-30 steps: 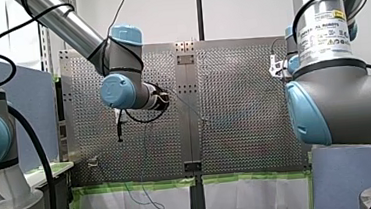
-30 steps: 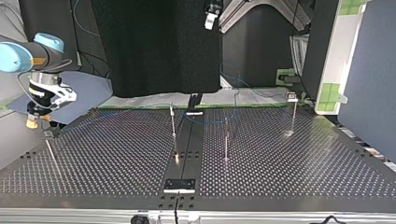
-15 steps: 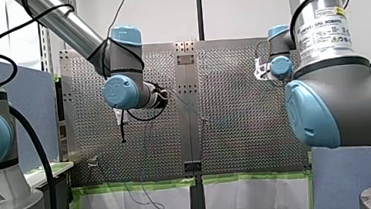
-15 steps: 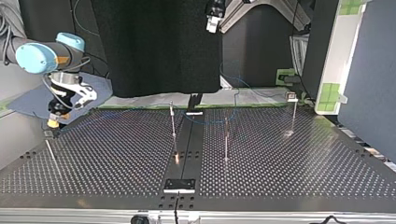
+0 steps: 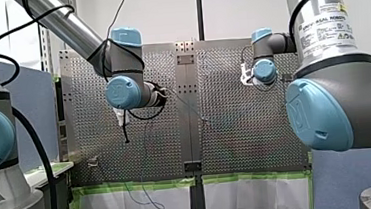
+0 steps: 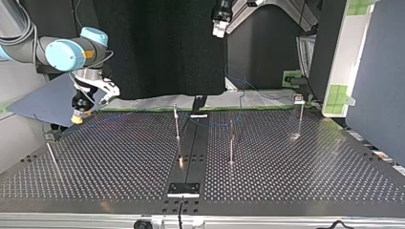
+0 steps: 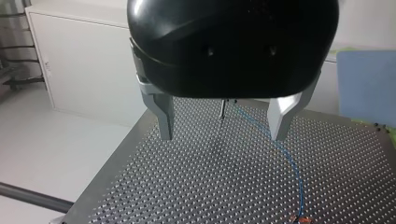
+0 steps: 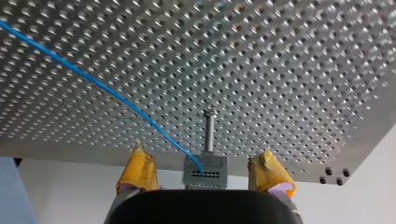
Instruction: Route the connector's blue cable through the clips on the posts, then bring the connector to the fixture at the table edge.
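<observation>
Connector (image 8: pixel 205 169) lies beyond spread yellow pads (image 8: pixel 139 163) of my right pincer (image 8: pixel 203 150); my left pincer (image 7: pixel 222 135) gapes empty.

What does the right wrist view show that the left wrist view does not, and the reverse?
Only the right wrist view: the grey rectangular connector, framed by my right gripper's open yellow-padded fingers. Only the left wrist view: my left gripper's open metal fingers and a white cabinet. Both: the thin blue cable, the perforated metal table and a thin metal post.
</observation>
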